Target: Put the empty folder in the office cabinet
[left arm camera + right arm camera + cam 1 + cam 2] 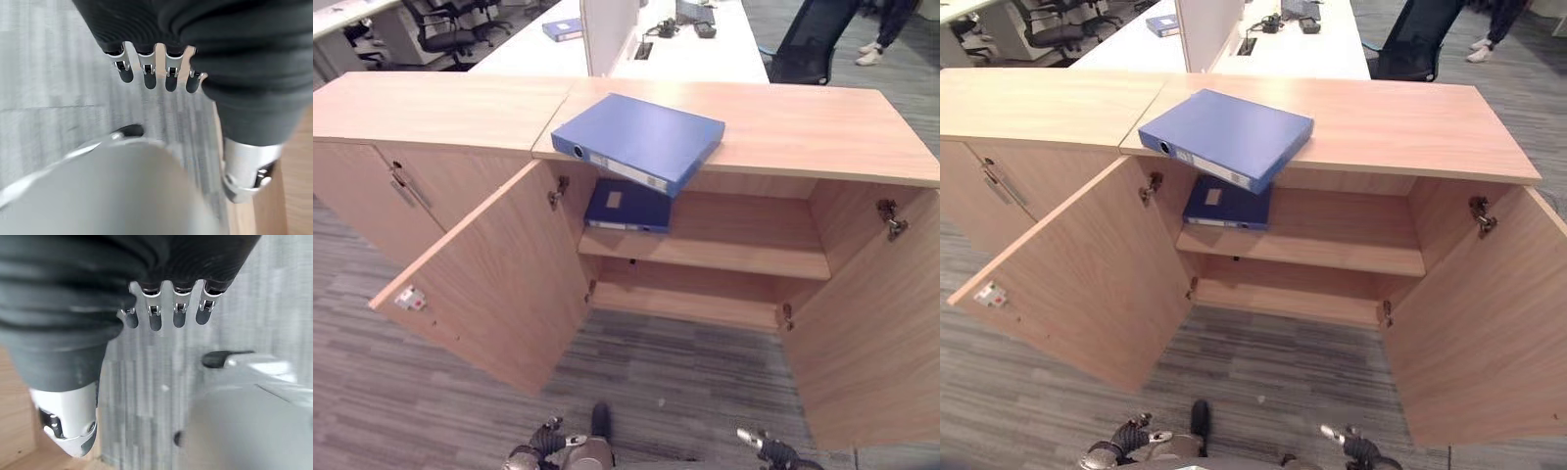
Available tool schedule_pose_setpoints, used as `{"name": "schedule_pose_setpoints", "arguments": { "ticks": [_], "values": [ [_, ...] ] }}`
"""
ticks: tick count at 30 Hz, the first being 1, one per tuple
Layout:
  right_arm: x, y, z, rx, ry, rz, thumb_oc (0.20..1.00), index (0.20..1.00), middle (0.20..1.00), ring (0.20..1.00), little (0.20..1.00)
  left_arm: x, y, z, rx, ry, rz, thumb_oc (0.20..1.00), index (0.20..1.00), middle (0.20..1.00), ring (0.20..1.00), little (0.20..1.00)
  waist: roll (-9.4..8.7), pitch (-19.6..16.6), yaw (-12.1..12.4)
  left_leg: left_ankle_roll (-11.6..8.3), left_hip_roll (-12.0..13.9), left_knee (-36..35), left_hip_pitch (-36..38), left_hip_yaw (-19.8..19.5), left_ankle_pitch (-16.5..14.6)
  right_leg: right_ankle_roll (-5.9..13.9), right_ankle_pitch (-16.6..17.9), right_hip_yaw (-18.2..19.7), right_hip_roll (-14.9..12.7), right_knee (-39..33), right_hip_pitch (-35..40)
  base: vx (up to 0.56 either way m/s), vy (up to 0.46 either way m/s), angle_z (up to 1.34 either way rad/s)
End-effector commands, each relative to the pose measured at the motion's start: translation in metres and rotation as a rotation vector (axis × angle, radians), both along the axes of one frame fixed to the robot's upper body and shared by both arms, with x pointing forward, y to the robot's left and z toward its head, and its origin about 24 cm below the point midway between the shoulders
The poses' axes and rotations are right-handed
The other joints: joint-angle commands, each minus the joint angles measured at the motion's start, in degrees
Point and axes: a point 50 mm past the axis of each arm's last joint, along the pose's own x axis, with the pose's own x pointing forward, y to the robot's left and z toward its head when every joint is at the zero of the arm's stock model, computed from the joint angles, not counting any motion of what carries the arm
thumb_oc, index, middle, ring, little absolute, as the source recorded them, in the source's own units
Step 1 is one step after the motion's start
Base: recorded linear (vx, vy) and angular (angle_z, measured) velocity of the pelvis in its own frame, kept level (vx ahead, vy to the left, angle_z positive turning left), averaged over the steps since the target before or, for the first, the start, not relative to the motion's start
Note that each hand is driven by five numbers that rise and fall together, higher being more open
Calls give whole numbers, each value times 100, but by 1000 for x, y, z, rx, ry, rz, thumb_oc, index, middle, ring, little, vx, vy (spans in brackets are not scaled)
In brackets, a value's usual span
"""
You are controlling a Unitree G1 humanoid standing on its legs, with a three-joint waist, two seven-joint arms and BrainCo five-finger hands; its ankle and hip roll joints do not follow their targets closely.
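Office cabinet (724, 245) with both doors swung open. A blue folder (641, 140) lies flat on the cabinet's top, at its front edge, overhanging the opening. A second folder (626, 208) lies on the upper shelf (734, 250) inside, directly below the first. Left robot hand (146, 68) and right robot hand (166, 308) hang low over the carpet (636, 372) in front of the cabinet, fingers loosely extended, holding nothing, well apart from both folders.
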Motion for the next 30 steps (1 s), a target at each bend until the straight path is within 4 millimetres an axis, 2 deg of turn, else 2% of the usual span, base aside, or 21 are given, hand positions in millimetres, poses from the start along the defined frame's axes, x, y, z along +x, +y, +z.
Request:
{"name": "schedule_pose_setpoints", "arguments": {
  "ticks": [1,2,3,4,7,9,12,13,14,17,19,24,30],
  "values": [
    [40,0,9,-9,-117,48,1000,1000,1000,1000,1000,25,5,11,10,-108,6,1000,1000,1000,1000,1000,51,9,70,-214,161,-163,-416,-237,364,633,201,230,-18,311,436,154,190,-23],
    [44,1,10,-7,-129,52,1000,1000,1000,1000,1000,27,7,13,16,-116,3,1000,1000,1000,1000,1000,62,38,63,-168,130,-180,-318,-181,296,695,369,197,-2,596,264,118,180,-16],
    [54,5,12,0,-155,62,1000,1000,1000,1000,1000,30,11,15,22,-130,17,1000,1000,1000,1000,1000,133,110,146,-74,147,-198,-176,-54,196,786,819,-334,-126,1328,-82,116,178,-12],
    [54,5,12,0,-155,62,1000,1000,1000,1000,1000,30,11,15,22,-130,17,1000,1000,1000,1000,1000,134,104,143,-73,147,-194,-187,-57,196,786,810,-335,-127,1348,-99,125,189,-24],
    [65,12,15,17,-200,68,1000,1000,1000,1000,1000,32,12,17,26,-135,1,1000,1000,1000,1000,1000,265,212,88,82,50,-201,219,85,-75,869,1260,-1009,-337,2119,-423,140,212,-25],
    [66,15,15,20,-208,75,1000,1000,1000,1000,1000,31,13,17,31,-132,-3,1000,1000,1000,1000,1000,282,218,67,108,-2,-201,356,154,-175,856,1330,-1278,-449,2110,-555,169,123,-4],
    [66,13,16,12,-212,79,1000,1000,1000,1000,1000,28,15,16,33,-127,5,1000,1000,1000,1000,1000,336,219,-3,48,-10,-201,566,141,-364,693,1016,-1551,-507,1507,-779,202,3,-15],
    [65,13,16,10,-212,76,1000,1000,1000,1000,1000,28,14,16,31,-127,5,1000,1000,1000,1000,1000,348,233,-42,20,-5,-201,623,123,-411,665,974,-1569,-505,1237,-843,254,-73,-14],
    [63,10,15,5,-206,65,1000,1000,1000,1000,1000,28,12,15,26,-129,1,1000,1000,1000,1000,1000,357,284,-167,-30,-28,-201,787,47,-525,674,1046,-1434,-506,616,-977,252,-83,2],
    [57,7,14,5,-186,42,1000,1000,1000,1000,1000,28,8,15,23,-135,-15,1000,1000,1000,1000,1000,348,343,-368,-60,-70,-201,1023,-78,-661,791,1301,-859,-485,238,-1137,199,-60,11],
    [51,3,12,0,-174,23,1000,1000,1000,1000,1000,29,5,15,17,-138,-32,1000,1000,1000,1000,1000,316,316,-406,-74,-118,-201,1128,-73,-736,809,1335,-638,-523,4,-983,107,-49,42],
    [44,-2,11,-12,-155,13,1000,1000,1000,1000,1000,23,0,11,6,-122,-44,1000,1000,1000,1000,1000,360,107,-411,-133,-124,-201,1195,-108,-774,823,1430,-746,-570,-396,-668,122,-83,12],
    [51,-2,14,-18,-178,67,1000,1000,1000,1000,1000,17,-6,7,-9,-101,-31,1000,1000,1000,1000,1000,508,-16,-380,-329,164,-201,1210,-132,-666,704,1253,-917,-345,-711,-297,56,-170,0]
  ]
}}
